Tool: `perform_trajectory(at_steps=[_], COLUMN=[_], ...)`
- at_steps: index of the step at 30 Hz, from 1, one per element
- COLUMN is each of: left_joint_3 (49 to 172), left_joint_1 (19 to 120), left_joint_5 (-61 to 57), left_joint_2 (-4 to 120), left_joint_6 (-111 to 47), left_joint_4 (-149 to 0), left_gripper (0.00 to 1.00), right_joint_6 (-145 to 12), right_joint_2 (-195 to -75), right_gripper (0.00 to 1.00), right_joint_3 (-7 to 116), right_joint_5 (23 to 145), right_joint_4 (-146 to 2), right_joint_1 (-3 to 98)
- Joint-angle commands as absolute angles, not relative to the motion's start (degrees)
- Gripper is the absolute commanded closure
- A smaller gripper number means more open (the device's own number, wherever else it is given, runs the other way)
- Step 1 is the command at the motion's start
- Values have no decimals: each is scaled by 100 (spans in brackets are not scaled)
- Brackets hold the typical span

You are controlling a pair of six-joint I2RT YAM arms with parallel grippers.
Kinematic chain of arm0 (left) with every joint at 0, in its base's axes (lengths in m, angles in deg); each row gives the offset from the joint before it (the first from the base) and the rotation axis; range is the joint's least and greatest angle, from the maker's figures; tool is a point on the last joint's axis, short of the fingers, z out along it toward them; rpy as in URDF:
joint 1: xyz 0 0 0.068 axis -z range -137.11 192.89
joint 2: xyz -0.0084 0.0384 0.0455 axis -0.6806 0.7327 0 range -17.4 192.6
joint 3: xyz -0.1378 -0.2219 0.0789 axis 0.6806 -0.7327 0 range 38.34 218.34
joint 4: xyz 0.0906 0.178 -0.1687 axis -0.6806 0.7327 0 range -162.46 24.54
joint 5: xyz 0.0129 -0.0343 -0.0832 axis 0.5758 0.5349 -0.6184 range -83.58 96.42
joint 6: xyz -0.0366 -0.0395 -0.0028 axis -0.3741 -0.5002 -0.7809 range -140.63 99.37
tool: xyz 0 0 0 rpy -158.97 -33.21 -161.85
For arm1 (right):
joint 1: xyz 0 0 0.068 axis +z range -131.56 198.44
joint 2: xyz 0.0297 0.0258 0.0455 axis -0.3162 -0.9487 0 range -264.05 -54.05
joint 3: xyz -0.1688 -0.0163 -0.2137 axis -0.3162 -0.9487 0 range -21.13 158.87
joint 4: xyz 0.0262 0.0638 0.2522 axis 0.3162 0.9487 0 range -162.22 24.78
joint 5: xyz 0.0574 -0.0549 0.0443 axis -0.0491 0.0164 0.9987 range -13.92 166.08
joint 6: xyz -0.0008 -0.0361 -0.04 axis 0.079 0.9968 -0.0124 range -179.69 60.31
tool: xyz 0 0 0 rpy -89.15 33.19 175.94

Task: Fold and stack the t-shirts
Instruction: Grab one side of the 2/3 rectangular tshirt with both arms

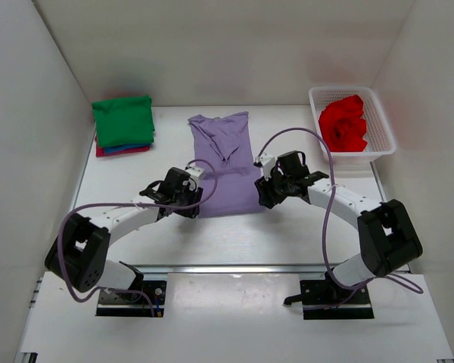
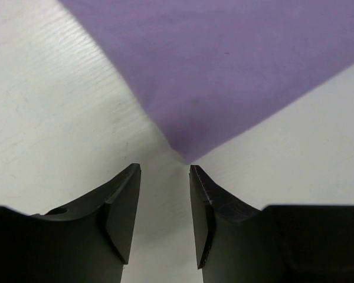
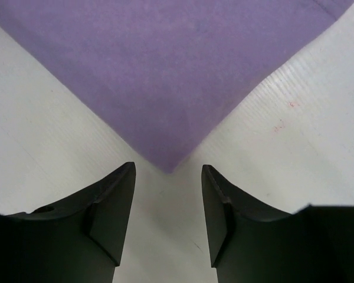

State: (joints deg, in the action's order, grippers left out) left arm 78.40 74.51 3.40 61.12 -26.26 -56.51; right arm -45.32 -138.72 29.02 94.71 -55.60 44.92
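Note:
The lavender-purple t-shirt (image 1: 225, 162) lies flat and folded into a long strip in the middle of the table. My left gripper (image 1: 194, 206) is open and empty, its tips just short of the shirt's near left corner; in the left wrist view that corner (image 2: 189, 154) lies just ahead of the gripper (image 2: 164, 169). My right gripper (image 1: 262, 200) is open and empty at the near right corner; in the right wrist view that corner (image 3: 168, 165) points between the fingertips (image 3: 128, 172). A folded green tee (image 1: 123, 121) tops a stack over blue (image 1: 134, 148) and a magenta or red one (image 1: 106, 151). The red tee (image 1: 344, 125) lies crumpled in the basket.
A white lattice basket (image 1: 384, 140) stands at the back right by the right wall. White walls close in the table on the left, back and right. The arms' purple cables loop over the near part of the table (image 1: 227, 242).

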Motion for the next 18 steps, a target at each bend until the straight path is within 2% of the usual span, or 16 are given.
perform_trajectory(at_steps=[1,7,14,15,18], left_joint_3=[8000,7298,6683,6595,6672], left_joint_1=[7312,7294,7233,7251,7286], left_joint_5=[63,-588,-430,-308,-26], left_joint_2=[6398,6215,5837,5706,5722], left_joint_6=[-3519,-5198,-6272,-6421,-6581], left_joint_4=[-5585,-6418,-6998,-7095,-6869], left_gripper=[51,50,49,45,42], right_joint_6=[-5211,-6381,-7813,-7954,-8332], right_joint_2=[-14141,-14080,-14011,-13958,-14009], right_gripper=[55,57,56,55,52], right_joint_3=[3106,2888,2607,2545,2562], right_joint_5=[9655,10366,10790,10702,10780], right_joint_4=[-5677,-5764,-6000,-6001,-5930], right_joint_1=[4235,4137,3935,3961,3901])
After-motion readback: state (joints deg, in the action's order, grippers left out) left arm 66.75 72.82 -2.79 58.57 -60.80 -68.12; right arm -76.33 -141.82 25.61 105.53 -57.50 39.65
